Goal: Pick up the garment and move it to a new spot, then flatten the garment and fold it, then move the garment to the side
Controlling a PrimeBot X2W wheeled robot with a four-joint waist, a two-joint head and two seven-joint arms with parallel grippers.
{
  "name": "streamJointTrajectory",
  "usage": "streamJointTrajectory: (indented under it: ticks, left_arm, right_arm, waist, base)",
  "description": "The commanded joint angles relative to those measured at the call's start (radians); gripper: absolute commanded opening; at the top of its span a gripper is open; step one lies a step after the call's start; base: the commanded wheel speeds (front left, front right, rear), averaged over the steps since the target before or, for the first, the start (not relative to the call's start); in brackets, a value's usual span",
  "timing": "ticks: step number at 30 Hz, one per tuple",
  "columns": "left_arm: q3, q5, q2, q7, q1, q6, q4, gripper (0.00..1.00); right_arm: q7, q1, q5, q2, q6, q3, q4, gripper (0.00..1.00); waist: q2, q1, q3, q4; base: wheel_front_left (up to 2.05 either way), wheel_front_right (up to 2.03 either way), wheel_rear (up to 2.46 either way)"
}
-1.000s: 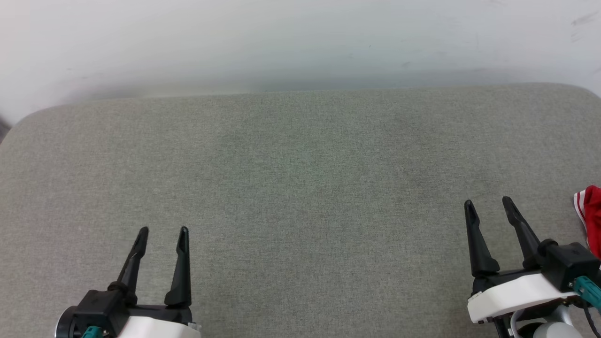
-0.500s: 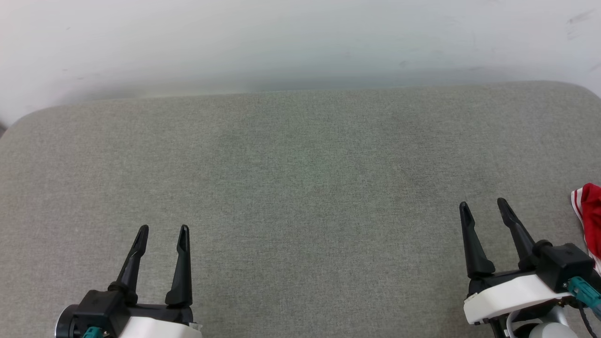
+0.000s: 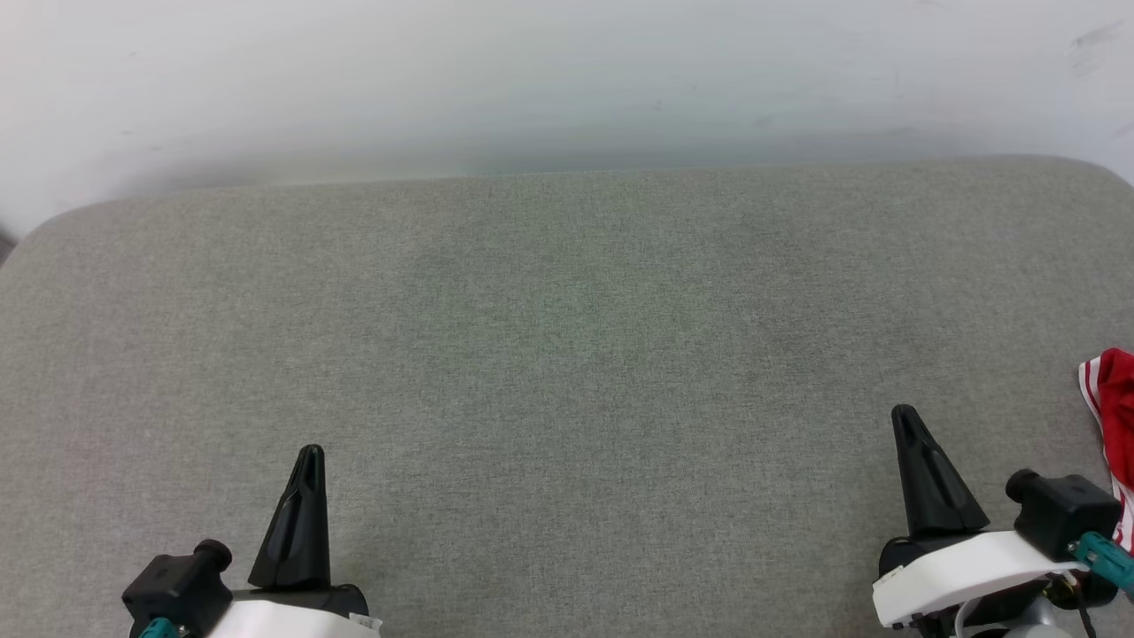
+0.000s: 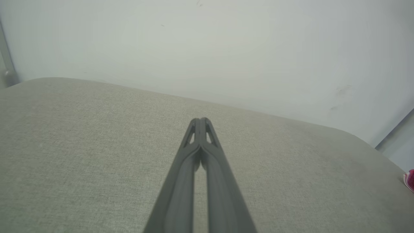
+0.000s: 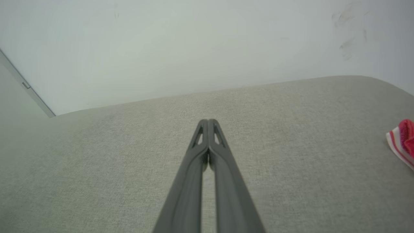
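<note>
The left end effector (image 3: 310,454) and right end effector (image 3: 904,415) are each closed; garment (image 3: 1113,399) lies far right on surface (image 3: 567,354).

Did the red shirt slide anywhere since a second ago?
No. The red shirt lies in the same spot on the grey cushion, by its right side and just as far below the cushion's rounded far corner as before.
</note>
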Motion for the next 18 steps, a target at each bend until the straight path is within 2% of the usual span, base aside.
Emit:
streamJointTrajectory:
  ticks: [1,18]
  left_arm:
    - [-0.001,-0.051,0.008,0.007,-0.018,0.002,-0.007,0.00]
    - [-0.004,-0.353,0.024,0.067,-0.068,-0.001,0.066,0.00]
  right_arm:
    - [0.005,-0.012,0.056,-0.007,0.000,-0.001,-0.008,0.00]
    - [0.043,-0.036,0.373,-0.023,0.000,-0.005,0.034,0.00]
  waist:
    - [0.0000,0.0000,-0.001,0.000]
    - [0.0000,0.0000,-0.014,0.001]
  base:
    - [0.00,0.00,0.00]
    - [0.00,0.00,0.00]
